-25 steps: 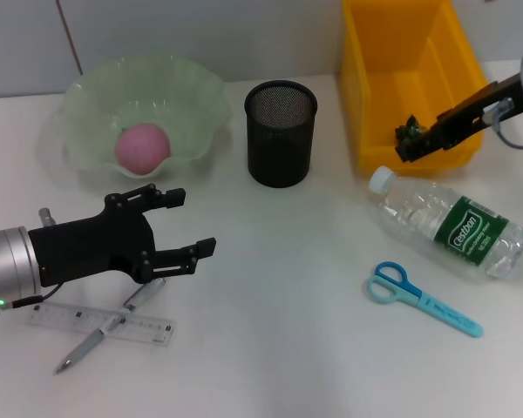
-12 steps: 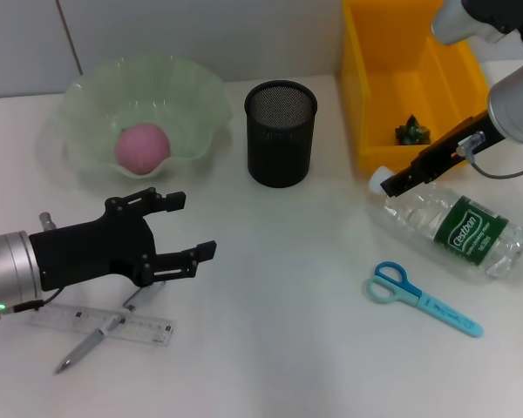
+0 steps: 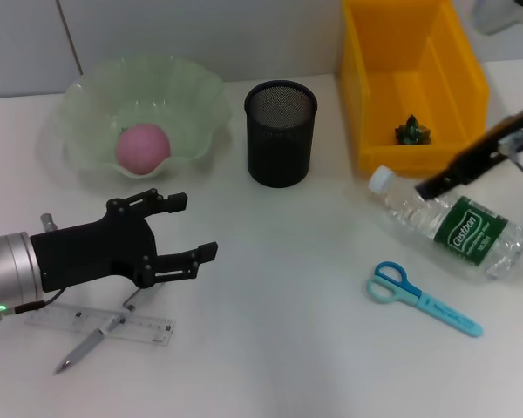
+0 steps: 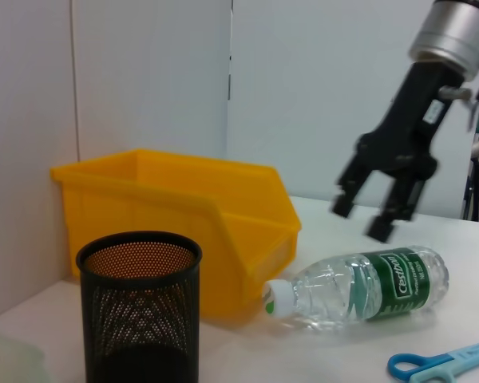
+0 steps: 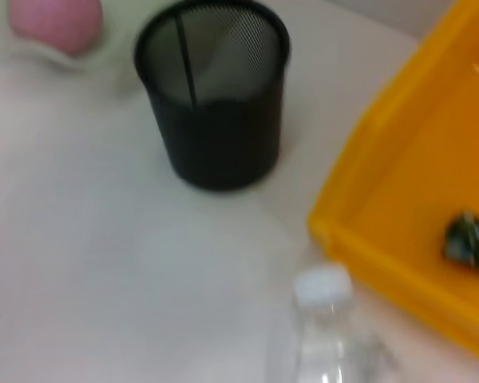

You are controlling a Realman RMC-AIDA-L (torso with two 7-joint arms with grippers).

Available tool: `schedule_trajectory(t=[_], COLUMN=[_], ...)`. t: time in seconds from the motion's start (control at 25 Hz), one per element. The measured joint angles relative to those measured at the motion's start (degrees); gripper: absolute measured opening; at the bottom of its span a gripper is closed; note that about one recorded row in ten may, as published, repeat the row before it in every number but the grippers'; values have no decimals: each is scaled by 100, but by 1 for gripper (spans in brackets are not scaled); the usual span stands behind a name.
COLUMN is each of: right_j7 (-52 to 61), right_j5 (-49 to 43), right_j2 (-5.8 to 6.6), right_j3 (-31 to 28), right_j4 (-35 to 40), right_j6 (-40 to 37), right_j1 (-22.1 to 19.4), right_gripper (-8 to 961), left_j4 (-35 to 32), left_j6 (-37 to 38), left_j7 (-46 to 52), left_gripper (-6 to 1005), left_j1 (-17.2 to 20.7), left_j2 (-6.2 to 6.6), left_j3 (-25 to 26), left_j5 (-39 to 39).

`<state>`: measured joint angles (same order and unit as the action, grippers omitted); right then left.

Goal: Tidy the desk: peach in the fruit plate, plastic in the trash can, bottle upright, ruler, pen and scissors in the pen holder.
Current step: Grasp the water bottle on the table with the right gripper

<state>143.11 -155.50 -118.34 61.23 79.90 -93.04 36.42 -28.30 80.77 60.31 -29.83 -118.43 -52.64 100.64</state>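
The clear bottle [image 3: 449,225] lies on its side on the desk [image 3: 279,296], cap toward the yellow trash can [image 3: 410,78]. My right gripper [image 3: 429,185] hovers just above the bottle; the left wrist view shows it [image 4: 361,215] open and empty. My left gripper [image 3: 185,228] is open, low over the crossed ruler [image 3: 144,327] and pen [image 3: 85,347]. The blue scissors [image 3: 423,299] lie in front of the bottle. The pink peach [image 3: 143,146] sits in the fruit plate [image 3: 96,96]. Green plastic [image 3: 412,131] lies in the trash can. The pen holder [image 3: 281,132] stands empty.
The pen holder stands between the fruit plate and the trash can at the back of the desk. A wall runs close behind them. Bare desk lies between the left gripper and the scissors.
My right gripper left the trash can, where the green plastic now lies, and moved over the bottle, then a little to the right. The left arm has not moved.
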Motion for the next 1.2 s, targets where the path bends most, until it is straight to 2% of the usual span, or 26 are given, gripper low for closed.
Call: schedule_trajectory(t=[0.16, 0.48, 1.2], right_j7=[-91, -123, -181], right_j5=[-445, -647, -728], right_j2=[-26, -40, -36], right_j3=[-39, -18, 56], right_j4=[252, 227, -1005], right_j6=[-457, -550, 353], right_j1=[-121, -127, 110], right_gripper=[832, 828, 820], left_j4=[0, -10, -8], left_j6=[-17, -45, -44], left_j7=[-2, -10, -19], left_gripper=[839, 839, 837], left_j1=[-1, -34, -93], left_j2=[3, 5, 4], left_j3=[0, 9, 9], left_j5=[-1, 0, 0])
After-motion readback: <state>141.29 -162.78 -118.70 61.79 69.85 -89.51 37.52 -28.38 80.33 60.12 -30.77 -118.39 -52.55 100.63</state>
